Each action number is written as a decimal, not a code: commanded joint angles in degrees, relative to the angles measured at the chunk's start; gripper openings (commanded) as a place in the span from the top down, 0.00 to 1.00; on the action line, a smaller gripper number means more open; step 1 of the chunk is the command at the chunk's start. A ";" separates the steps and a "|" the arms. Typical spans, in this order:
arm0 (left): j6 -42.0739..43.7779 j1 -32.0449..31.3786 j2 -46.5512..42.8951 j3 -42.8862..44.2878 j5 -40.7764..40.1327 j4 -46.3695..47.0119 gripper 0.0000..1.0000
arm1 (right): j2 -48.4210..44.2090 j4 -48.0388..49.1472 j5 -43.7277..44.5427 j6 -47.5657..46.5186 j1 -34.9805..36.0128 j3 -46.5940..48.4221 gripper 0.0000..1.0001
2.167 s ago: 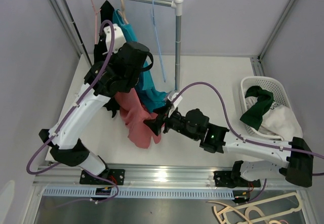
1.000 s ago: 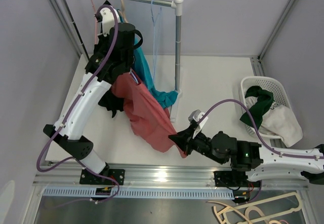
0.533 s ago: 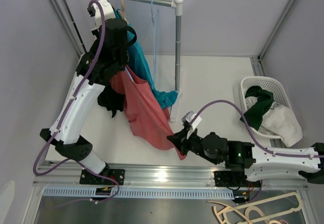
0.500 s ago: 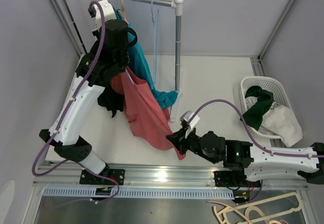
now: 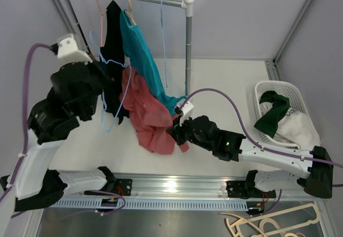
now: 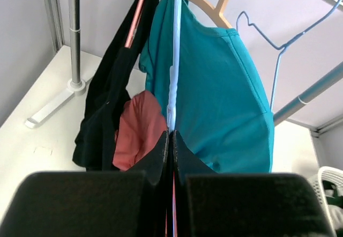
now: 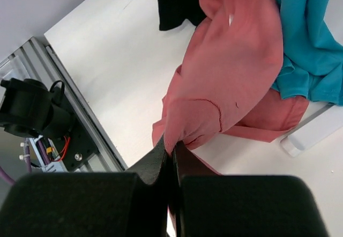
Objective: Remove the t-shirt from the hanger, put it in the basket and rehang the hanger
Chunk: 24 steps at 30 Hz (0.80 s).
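While right hand [image 7: 171,143] pinches red t-shirt [image 7: 236,71] hem, left hand [image 6: 170,136] grips blue hanger [image 6: 172,76] — shirt between them

T-shirt [image 5: 151,115] before rack [image 5: 187,44], basket [image 5: 263,86] at right edge of table [image 5: 225,81]

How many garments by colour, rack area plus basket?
Black garment: 1
Teal t-shirt: 1
Red t-shirt: 1
Green garment: 1
White garment: 1
Total: 5
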 commanded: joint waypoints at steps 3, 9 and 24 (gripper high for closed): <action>-2.37 -0.34 -6.31 -5.20 4.52 -2.40 0.99 | -6.48 -1.53 0.53 0.82 -0.13 2.41 1.00; -0.26 -0.25 -11.07 -6.71 4.18 -2.75 0.99 | -20.12 -14.80 8.44 0.12 -10.66 5.31 1.00; 2.29 4.76 -11.25 -5.23 7.00 0.15 0.99 | -8.92 23.04 28.58 -32.99 -19.21 35.97 1.00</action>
